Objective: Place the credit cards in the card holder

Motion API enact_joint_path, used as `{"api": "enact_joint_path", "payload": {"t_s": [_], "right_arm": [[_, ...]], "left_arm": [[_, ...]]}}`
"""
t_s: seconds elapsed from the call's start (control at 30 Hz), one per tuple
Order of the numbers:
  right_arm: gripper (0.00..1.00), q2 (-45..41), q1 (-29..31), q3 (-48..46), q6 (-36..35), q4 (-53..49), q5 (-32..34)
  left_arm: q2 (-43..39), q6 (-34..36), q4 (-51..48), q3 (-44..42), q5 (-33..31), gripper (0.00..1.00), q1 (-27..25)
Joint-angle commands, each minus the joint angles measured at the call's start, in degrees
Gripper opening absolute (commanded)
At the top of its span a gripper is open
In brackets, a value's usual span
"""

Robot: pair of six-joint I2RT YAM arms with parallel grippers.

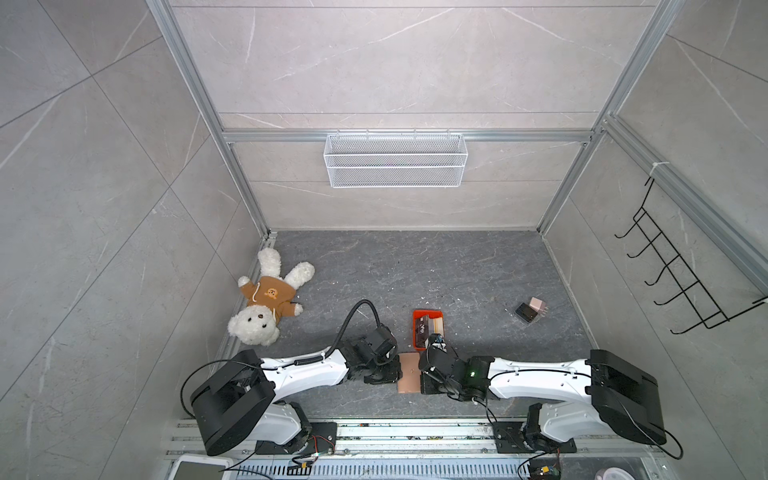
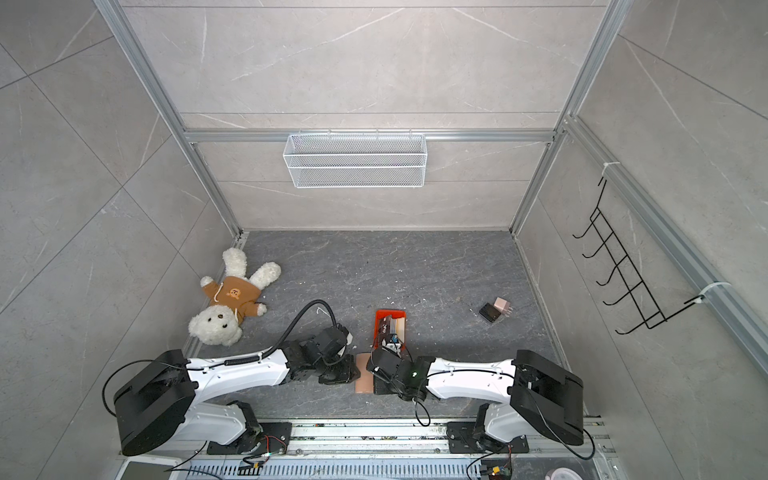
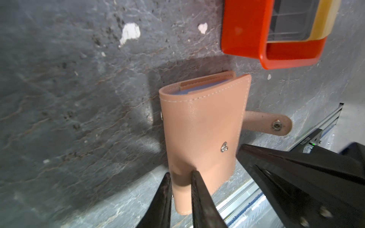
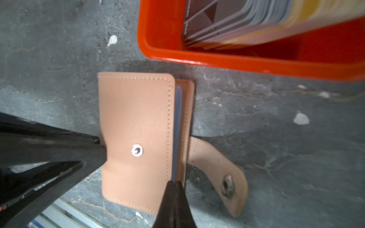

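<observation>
The pinkish-tan card holder (image 1: 409, 372) (image 2: 362, 376) lies folded shut on the dark table between both arms, its snap tab (image 4: 227, 183) unfastened and lying loose. My left gripper (image 3: 179, 174) (image 1: 395, 370) pinches the fold at its spine edge, denting the cover (image 3: 201, 122). My right gripper (image 4: 174, 182) (image 1: 421, 380) is shut, its tips pressed against the open edge where the bluish sleeves (image 4: 178, 110) show. Several credit cards (image 1: 430, 326) (image 4: 237, 19), black and tan, stand in the orange tray (image 1: 417, 328) (image 4: 162, 29) just beyond the holder.
A teddy bear (image 1: 266, 303) lies at the left wall. A black-and-pink block pair (image 1: 532, 309) sits on the right of the table. A wire basket (image 1: 395, 160) hangs on the back wall and a hook rack (image 1: 673, 274) on the right wall.
</observation>
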Motion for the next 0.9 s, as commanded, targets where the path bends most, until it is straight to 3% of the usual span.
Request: {"api": "enact_joint_path", "payload": {"t_s": [0.0, 0.37, 0.87], "right_arm": [[0.02, -1.8, 0.3, 0.4, 0.1, -3.9, 1.8], [0.14, 0.0, 0.2, -0.1, 2.0, -2.3, -0.1], [0.12, 4.1, 0.2, -0.1, 2.0, -1.5, -0.7]], "left_arm": [[1.1, 1.4, 1.3, 1.6, 1.0, 0.21, 0.2], [2.7, 1.2, 2.0, 2.3, 1.7, 0.2, 0.2], [4.2, 1.1, 2.8, 2.8, 2.2, 0.2, -0.4]]}}
